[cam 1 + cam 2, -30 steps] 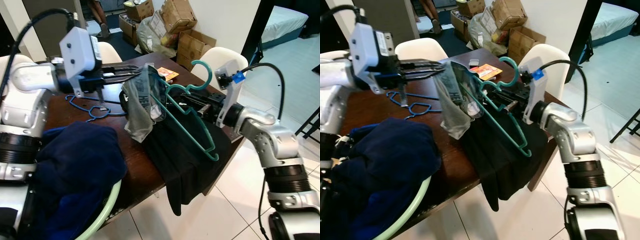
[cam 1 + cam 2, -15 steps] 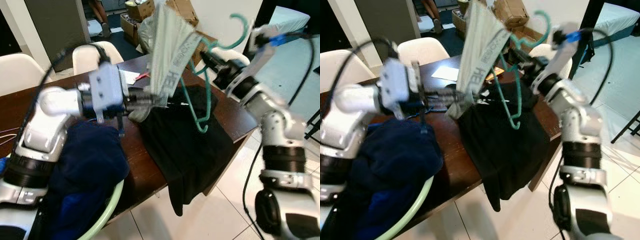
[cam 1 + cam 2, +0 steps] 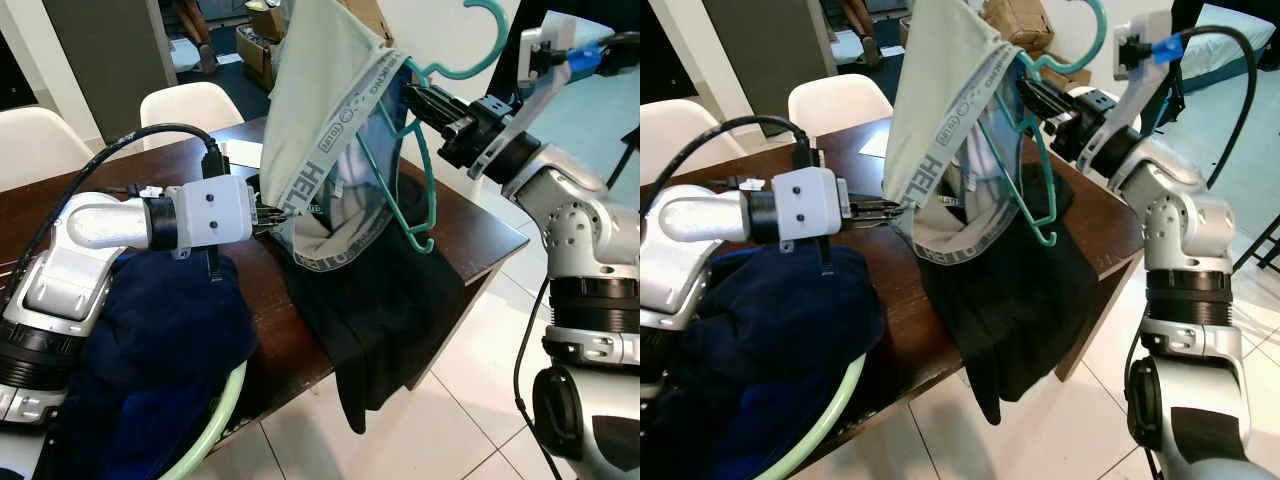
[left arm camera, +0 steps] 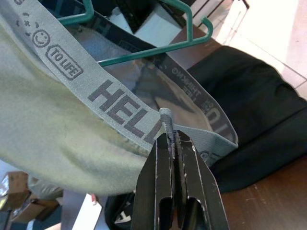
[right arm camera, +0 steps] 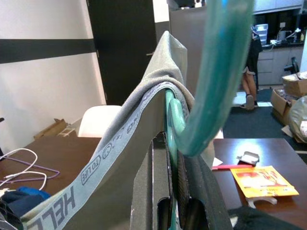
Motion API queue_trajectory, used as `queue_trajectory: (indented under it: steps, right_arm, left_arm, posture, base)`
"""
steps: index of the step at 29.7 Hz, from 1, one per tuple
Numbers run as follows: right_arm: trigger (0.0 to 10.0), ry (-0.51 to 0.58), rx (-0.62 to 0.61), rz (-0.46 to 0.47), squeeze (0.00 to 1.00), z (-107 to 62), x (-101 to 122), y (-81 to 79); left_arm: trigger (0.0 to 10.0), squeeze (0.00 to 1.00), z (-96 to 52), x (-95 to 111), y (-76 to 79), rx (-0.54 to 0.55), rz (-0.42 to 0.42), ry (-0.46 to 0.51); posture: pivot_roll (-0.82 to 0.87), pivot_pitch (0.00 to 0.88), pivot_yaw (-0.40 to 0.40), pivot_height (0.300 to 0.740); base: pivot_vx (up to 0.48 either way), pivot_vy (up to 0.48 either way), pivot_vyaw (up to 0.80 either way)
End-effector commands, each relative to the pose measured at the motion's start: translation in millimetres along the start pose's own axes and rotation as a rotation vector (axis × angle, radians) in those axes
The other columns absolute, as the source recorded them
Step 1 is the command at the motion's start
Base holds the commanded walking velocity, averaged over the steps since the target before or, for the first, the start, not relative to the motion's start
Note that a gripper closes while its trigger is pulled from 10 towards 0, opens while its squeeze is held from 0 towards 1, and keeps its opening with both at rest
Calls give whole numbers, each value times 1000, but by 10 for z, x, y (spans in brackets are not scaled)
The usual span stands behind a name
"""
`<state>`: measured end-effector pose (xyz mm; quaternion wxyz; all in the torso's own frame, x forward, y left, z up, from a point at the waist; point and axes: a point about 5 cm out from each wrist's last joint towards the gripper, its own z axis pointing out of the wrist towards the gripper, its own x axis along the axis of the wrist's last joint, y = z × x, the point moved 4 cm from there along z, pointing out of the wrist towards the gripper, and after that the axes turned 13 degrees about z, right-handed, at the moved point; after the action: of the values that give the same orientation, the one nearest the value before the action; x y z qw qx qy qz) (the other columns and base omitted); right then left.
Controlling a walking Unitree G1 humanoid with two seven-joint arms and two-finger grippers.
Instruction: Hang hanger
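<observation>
Teal hanger point(image 3: 418, 150) was held high over dining table point(image 3: 480, 235), neck clamped in right gripper point(image 3: 425, 98). Grey underwear point(image 3: 330, 120) was draped over it, waistband pinched lower down by closed left gripper point(image 3: 278, 212).

Right tool point(image 3: 1028, 93) gripping teal hanger point(image 3: 1035, 160), left tool point(image 3: 892, 208) pinching grey garment point(image 3: 940, 120)

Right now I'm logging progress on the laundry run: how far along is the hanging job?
Done: the grey garment is only partly on the teal hanger, lifted above the table. In hand: the right gripper holds the hanger near its hook, fingers shut on it; the left gripper pinches the printed waistband. Left: getting the garment fully on and hooking the hanger somewhere; no rail is visible. A black cloth and dark blue clothes wait.
</observation>
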<state>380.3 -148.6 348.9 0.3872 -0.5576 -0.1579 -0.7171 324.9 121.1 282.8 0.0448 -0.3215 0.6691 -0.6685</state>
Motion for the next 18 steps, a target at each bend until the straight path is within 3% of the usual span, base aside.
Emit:
queue_trajectory:
  steps: [1, 5, 8, 11, 13, 18]
  right_arm:
    - [10000, 19, 10, 23, 0, 63, 46, -37]
    - [10000, 90, -62, 80, 0, 117, 149, 45]
    - [10000, 148, -140, 174, 0, 145, 217, 163]
    - [10000, 171, -167, 237, 0, 158, 232, 201]
    - [10000, 212, -205, 333, 0, 187, 245, 245]
    - [10000, 233, -254, 421, 0, 230, 201, 293]
  left_arm:
    - [10000, 0, 17, 4, 47, -16, 16, -14]
    - [10000, 0, 48, 14, 45, 0, 15, -8]
    - [10000, 0, 75, 17, 63, 4, 17, -5]
    - [10000, 0, 84, 18, 68, 7, 18, -5]
    - [10000, 0, 95, 21, 64, 16, 18, -4]
    - [10000, 0, 101, 19, 51, 26, 23, -5]
  posture:
    - [32, 80, -20, 740]
    - [31, 80, -19, 740]
    - [30, 80, -19, 740]
    - [30, 80, -19, 740]
    - [30, 80, -19, 740]
    - [34, 75, -17, 740]
  base:
    - [0, 0, 0]
    - [0, 0, 0]
    - [0, 0, 0]
    - [0, 0, 0]
    - [0, 0, 0]
    - [0, 0, 0]
